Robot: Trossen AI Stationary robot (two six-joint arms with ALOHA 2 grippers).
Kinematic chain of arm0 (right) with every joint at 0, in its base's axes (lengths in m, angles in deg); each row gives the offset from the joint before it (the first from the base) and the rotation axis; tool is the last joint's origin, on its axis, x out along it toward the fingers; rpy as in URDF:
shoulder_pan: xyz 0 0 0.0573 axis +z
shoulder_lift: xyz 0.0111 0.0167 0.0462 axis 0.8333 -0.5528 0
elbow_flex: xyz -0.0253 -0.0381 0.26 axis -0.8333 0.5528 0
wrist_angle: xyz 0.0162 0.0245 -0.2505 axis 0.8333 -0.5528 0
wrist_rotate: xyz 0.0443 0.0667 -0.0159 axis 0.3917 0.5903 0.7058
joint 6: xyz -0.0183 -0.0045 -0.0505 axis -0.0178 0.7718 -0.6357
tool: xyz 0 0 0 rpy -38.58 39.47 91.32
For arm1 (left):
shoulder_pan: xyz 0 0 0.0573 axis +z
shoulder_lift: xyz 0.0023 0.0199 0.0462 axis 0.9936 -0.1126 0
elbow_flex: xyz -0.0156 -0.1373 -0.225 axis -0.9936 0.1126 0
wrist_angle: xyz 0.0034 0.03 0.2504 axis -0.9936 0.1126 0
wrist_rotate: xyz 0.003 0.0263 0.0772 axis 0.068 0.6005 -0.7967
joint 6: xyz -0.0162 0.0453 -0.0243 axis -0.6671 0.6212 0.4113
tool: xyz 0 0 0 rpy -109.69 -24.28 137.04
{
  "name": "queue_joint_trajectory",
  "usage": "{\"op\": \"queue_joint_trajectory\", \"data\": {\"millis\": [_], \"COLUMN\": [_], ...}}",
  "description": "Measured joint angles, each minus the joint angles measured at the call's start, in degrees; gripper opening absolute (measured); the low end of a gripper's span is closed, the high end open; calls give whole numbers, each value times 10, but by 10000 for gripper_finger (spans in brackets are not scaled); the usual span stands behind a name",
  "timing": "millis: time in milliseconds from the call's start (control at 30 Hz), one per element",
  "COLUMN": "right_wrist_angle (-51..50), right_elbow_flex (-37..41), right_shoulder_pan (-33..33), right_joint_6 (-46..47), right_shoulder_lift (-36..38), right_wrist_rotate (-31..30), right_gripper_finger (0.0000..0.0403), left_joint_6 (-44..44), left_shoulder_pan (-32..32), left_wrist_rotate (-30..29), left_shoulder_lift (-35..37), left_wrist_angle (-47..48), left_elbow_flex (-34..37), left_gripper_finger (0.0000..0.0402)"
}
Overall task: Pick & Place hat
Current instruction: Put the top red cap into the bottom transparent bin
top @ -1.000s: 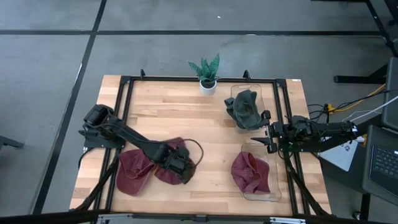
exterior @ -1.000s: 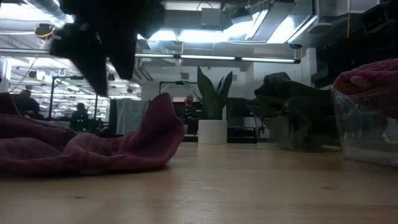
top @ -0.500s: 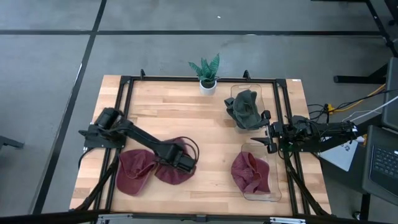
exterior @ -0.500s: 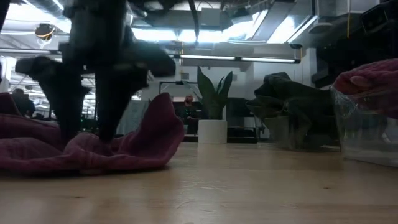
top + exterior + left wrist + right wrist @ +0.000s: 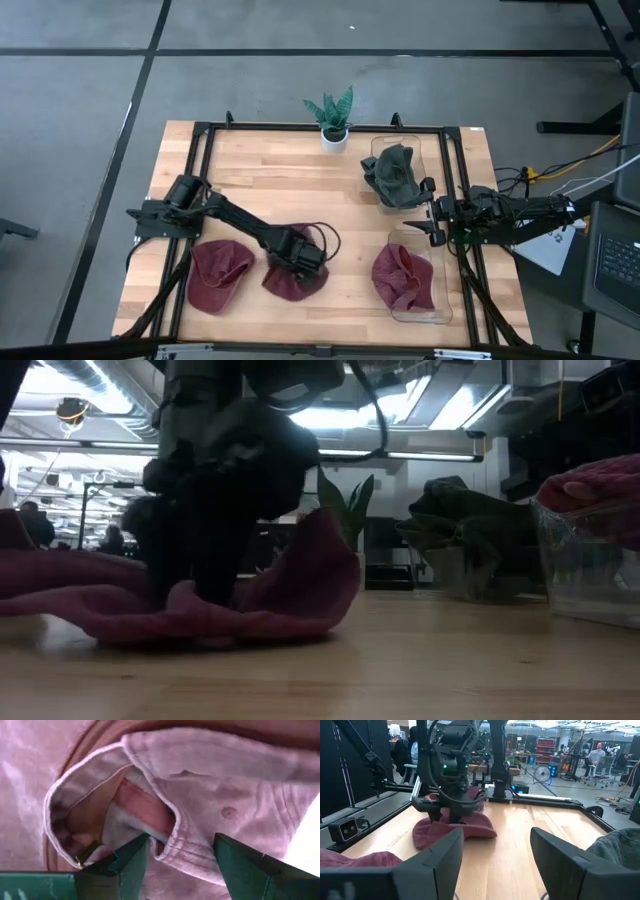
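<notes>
Wooden butcher-block table (image 5: 330,190): left gripper (image 5: 300,262), fingers spread, is now pressing into the maroon fabric cap (image 5: 292,280) it dragged toward 3 o'clock; grasp looks imminent. Right gripper (image 5: 432,226) is idling, spread.

Worktop (image 5: 250,190): pale wood-plank surface inside a black frame.

Lying directly on it:
- Maroon hat (image 5: 221,276), near the front left corner.
- Second maroon hat (image 5: 290,282), just beside the first, toward the centre.
- Small potted plant (image 5: 334,118) in a white pot, at the middle of the back edge.
- Clear bin (image 5: 377,150) at the right rear, holding a dark green hat (image 5: 395,172).
- Clear bin (image 5: 443,312) at the right front, holding a maroon hat (image 5: 402,277).
</notes>
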Motion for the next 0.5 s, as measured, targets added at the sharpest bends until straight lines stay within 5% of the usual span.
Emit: {"op": "queue_joint_trajectory", "data": {"millis": [300,500], "right_wrist_angle": [0,0], "right_elbow_flex": [0,0], "right_shoulder_pan": [0,0], "right_joint_6": [0,0], "right_shoulder_lift": [0,0], "right_wrist_rotate": [0,0], "right_gripper_finger": [229,229], "left_joint_6": [477,743], "left_shoulder_pan": [-16,-21], "left_wrist_rotate": [-90,-92], "left_shoulder_lift": [-1,-1], "left_wrist_angle": [-18,-38], "left_elbow_flex": [3,3], "left_gripper_finger": [223,223]}}
